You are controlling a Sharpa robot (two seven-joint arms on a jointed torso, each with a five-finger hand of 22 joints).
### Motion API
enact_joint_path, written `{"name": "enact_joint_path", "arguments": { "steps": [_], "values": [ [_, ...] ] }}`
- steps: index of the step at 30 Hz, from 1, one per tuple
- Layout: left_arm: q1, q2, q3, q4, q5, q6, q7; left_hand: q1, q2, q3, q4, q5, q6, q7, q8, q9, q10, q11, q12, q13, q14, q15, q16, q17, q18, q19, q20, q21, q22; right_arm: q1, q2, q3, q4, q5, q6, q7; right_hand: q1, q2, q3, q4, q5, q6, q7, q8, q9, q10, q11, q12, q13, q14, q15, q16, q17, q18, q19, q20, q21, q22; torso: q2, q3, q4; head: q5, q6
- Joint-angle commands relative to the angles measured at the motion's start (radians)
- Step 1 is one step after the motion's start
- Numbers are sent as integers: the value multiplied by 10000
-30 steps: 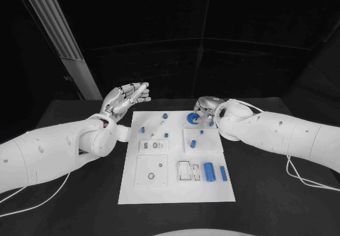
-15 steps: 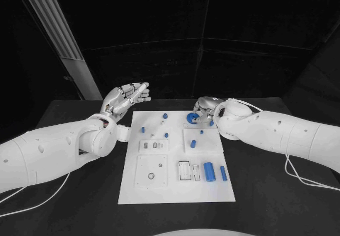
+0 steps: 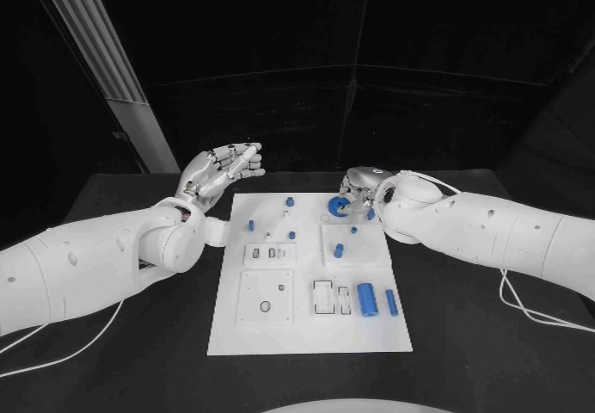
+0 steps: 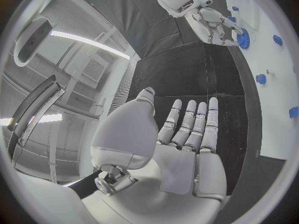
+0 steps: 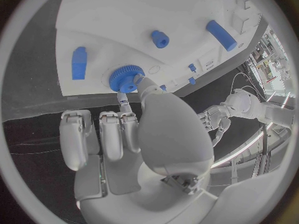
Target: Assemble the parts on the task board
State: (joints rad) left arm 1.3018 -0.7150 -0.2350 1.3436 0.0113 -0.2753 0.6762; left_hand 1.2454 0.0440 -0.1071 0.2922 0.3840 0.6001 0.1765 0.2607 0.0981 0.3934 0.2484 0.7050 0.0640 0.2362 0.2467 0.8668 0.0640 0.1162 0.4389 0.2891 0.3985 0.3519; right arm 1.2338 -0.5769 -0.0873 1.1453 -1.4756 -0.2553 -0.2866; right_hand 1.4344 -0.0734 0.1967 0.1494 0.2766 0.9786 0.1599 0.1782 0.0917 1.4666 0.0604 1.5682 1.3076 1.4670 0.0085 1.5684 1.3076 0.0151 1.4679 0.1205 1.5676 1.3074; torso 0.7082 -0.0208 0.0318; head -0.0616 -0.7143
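Note:
The white task board (image 3: 310, 331) lies mid-table with several blue parts on it. A blue gear (image 3: 337, 206) sits at the board's far right corner. My right hand (image 3: 364, 189) is over it, and thumb and a finger pinch the gear (image 5: 126, 78) at its rim while the other fingers curl in. The gear rests on the board (image 5: 112, 20). My left hand (image 3: 221, 172) is raised off the board's far left corner, fingers straight, thumb apart, holding nothing (image 4: 181, 139). The left wrist view shows the right hand (image 4: 215, 22) at the gear (image 4: 243, 37).
Small blue pegs (image 3: 289, 203) (image 3: 249, 227) (image 3: 339, 251) stand on the far half of the board. Two blue cylinders (image 3: 367, 299) (image 3: 390, 303) lie near its right edge. A metal pillar (image 3: 124, 95) rises at the back left. A cable (image 3: 533, 314) trails under the right arm.

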Motion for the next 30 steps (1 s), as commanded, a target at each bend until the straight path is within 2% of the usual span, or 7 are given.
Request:
{"name": "enact_joint_path", "arguments": {
  "steps": [1, 9, 17, 24, 30],
  "values": [
    [13, -7, 8, 11, 0, 104, 1979, 43, 77, -57, 2, 55, -72, 1072, 31, 8, -55, 23, -34, 7, -70, -25, -9, 15, -76, -50, 0, 6, -9, -32, -59, -23, 69, -32, -514, 222, 31, 169, 47, -43, 47, 656, -502, 90, 125, 1042, -94, 26, 2632, 1038, -82, 24, 2632, -151, 1029, -81, 32, 2634, -1, 4, 1, 21, -3],
    [13, -27, 8, 9, 0, 102, 1978, 43, 77, -57, 2, 55, -72, 1072, 31, 8, -55, 23, -34, 7, -70, -25, -9, 15, -76, -50, 0, 6, -9, -37, -337, -19, 420, 336, -1740, 733, -20, 163, 75, -93, 91, 842, -431, 78, 128, 1042, -46, 26, 2632, 1038, -64, 24, 2632, -151, 1029, -86, 32, 2634, -7, 3, 5, 74, 1],
    [13, 5, 8, -56, 0, 96, 1971, 43, 77, -57, 2, 55, -72, 1072, 31, 8, -55, 23, -34, 7, -70, -25, -9, 15, -76, -50, 0, 6, -9, -8, -891, -1, 1363, 751, -2624, 1169, -57, 178, 96, -106, 151, 911, -397, 53, 122, 1042, -15, 26, 2632, 1038, -40, 24, 2632, -151, 1029, -79, 32, 2634, -11, -14, -9, 94, -24],
    [11, 52, 8, -112, 0, 99, 1975, 43, 77, -57, 2, 55, -72, 1072, 31, 8, -55, 23, -34, 7, -70, -25, -9, 15, -76, -50, 0, 6, -9, 34, -1052, 5, 2009, 800, -2815, 1402, -70, 164, 97, -121, 178, 932, -385, 34, 117, 1042, -5, 26, 2632, 1038, -27, 24, 2632, -151, 1029, -73, 32, 2634, -1, -1, 1, 151, 6],
    [10, 82, 8, -160, 0, 90, 1985, 43, 77, -57, 2, 55, -72, 1072, 31, 8, -55, 23, -34, 7, -70, -25, -9, 15, -76, -50, 0, 6, -9, 42, -748, 7, 2223, 651, -2644, 1550, -78, 166, 102, -127, 193, 932, -368, 12, 109, 1042, 7, 26, 2632, 1038, -21, 24, 2632, -151, 1029, -66, 32, 2634, -6, -9, 5, 404, 15]
  ]
}}
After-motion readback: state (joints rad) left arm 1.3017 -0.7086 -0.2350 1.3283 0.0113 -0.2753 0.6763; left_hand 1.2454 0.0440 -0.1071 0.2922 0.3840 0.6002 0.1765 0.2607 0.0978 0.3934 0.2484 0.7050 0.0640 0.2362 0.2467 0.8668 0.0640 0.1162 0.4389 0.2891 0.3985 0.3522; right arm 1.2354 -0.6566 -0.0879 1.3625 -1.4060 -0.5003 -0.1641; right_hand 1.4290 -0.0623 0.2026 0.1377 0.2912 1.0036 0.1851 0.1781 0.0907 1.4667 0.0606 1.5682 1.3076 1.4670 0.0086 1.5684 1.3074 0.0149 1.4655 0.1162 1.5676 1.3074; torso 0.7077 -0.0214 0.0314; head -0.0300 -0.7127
